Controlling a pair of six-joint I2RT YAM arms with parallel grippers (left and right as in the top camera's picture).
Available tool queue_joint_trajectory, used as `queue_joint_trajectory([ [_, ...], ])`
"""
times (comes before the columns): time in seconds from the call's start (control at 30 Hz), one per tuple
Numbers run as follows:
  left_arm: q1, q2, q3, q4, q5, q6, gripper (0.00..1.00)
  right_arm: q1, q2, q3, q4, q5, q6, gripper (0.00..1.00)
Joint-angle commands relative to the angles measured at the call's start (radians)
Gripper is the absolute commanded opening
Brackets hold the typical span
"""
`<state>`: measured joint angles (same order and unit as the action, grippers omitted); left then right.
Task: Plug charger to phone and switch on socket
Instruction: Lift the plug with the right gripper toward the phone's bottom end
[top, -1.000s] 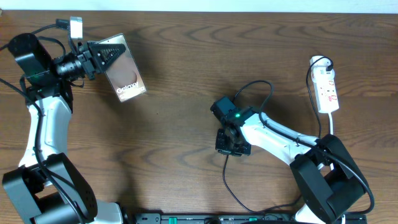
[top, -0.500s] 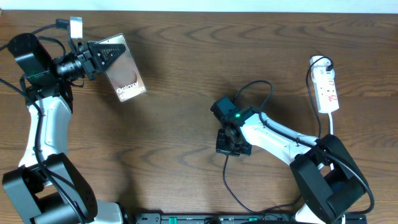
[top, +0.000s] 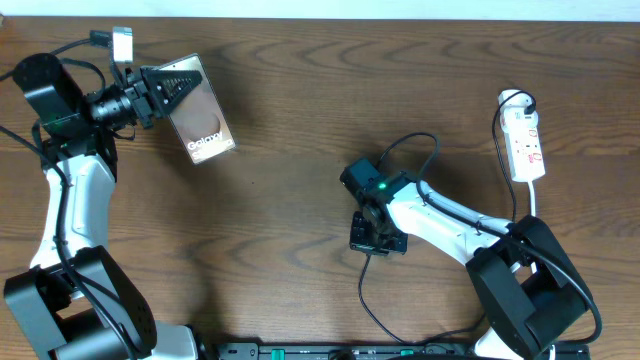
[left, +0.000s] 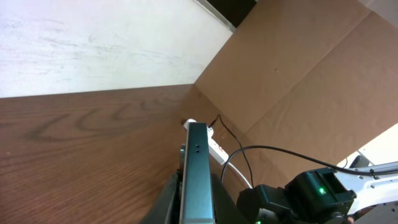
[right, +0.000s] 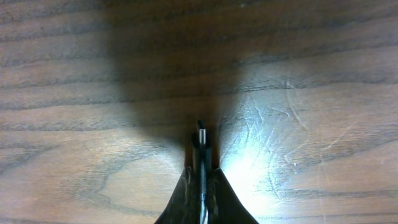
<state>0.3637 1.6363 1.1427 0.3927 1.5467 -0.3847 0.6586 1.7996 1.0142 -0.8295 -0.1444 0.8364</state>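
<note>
Smartphone (top: 203, 120), slim, rectangular, brown-to-silver screen with white lettering: held tilted at the far left of the dark brown wooden counter (top: 300, 80), clenched near one end in the left pincer (top: 168, 90), and seen edge-on in the left wrist view. Charger, long thin black cable (top: 418, 135) ending in a small plug tip (right: 201, 132): the tip is gripped tight in the right pincer (top: 377, 236) near the middle of the counter and pointed at the wood close below, with the cable looped behind the arm. Socket, narrow white power strip (top: 526, 145) with red switch marks: laid at the right edge and touched by neither arm; the switch position cannot be told. Progress is judged early. Both parts are taken in hand, but plug tip and smartphone are well apart. The joining of the two is left to be done, and the switching on after it.
</note>
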Motion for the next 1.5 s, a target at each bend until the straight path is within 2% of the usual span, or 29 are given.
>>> queue_joint_trajectory([
  [0.0,0.000,0.004,0.003,0.005,0.024,0.006,0.08,0.007,0.021,-0.029,-0.001,0.003,-0.011,0.01],
  [0.13,0.000,0.004,0.003,0.005,0.024,0.006,0.08,0.007,0.021,-0.029,0.003,0.003,-0.014,0.01],
  [0.23,0.000,0.004,0.003,0.005,0.024,0.006,0.08,0.004,0.021,-0.029,0.069,-0.094,-0.103,0.01],
  [0.43,0.000,0.004,0.003,0.006,0.024,-0.021,0.08,0.002,0.021,-0.029,0.503,-0.616,-0.448,0.01],
  [0.7,0.000,0.004,0.003,0.006,0.024,-0.040,0.08,0.005,0.021,-0.029,0.908,-0.948,-0.558,0.01],
  [0.83,0.000,0.004,0.003,0.006,0.024,-0.071,0.07,0.005,0.021,-0.029,0.994,-0.970,-0.566,0.01],
  [1.0,0.000,0.004,0.004,0.006,0.024,-0.117,0.08,0.005,0.021,-0.029,1.020,-0.973,-0.615,0.01],
  [1.17,-0.019,0.004,0.004,0.006,-0.002,-0.206,0.08,0.005,0.021,-0.029,1.088,-0.993,-0.615,0.01],
  [1.3,-0.049,0.004,0.004,0.018,-0.037,-0.270,0.08,0.002,0.021,-0.029,1.158,-0.989,-0.557,0.01],
  [1.47,-0.089,0.004,0.004,0.094,-0.040,-0.418,0.08,-0.001,0.021,-0.029,1.237,-0.984,-0.456,0.01],
])
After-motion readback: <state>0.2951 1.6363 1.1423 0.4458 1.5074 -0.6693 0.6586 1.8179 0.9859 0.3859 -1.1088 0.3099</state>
